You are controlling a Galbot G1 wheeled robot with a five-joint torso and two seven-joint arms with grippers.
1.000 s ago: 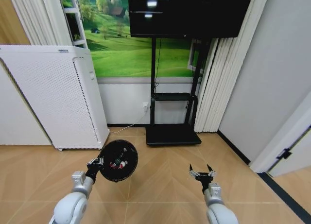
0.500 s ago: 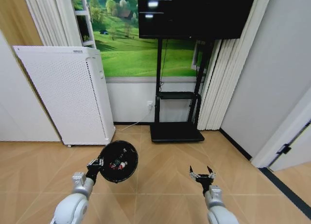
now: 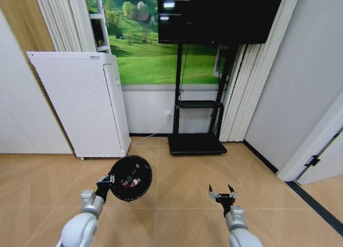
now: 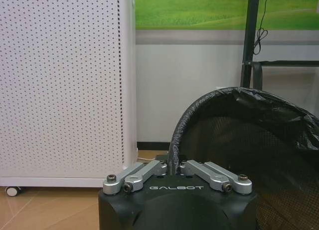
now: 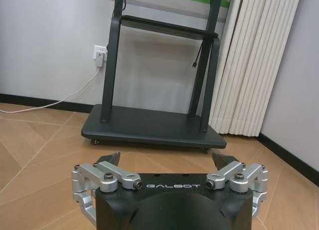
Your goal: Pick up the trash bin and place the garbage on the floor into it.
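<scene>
Above the floor [image 3: 177, 199] at near left, left pincer [image 3: 105, 181] clamped on the bin [image 3: 130, 177] rim, bin held aloft and tilted, garbage [image 3: 128, 180] inside, right pincer [image 3: 222, 193] spread wide and empty at near right, white appliance [image 3: 80, 102] far left.

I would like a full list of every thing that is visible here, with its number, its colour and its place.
Round black mesh trash bin: one, black, held up above the floor, left of centre; small red-and-white items lie inside.
Herringbone wood floor: one, light tan, below everything.
Perforated white appliance on wheels: one, white, at the left wall.
Black wheeled screen stand: one, black, centre, against the wall.
Dark screen: one, black, on the stand.
Green meadow picture: one, green, on the back wall.
White pleated curtains: two, one right of the stand, one behind the white appliance.
Left gripper: shut on the trash bin's rim.
Right gripper: open, empty, above the floor.
</scene>
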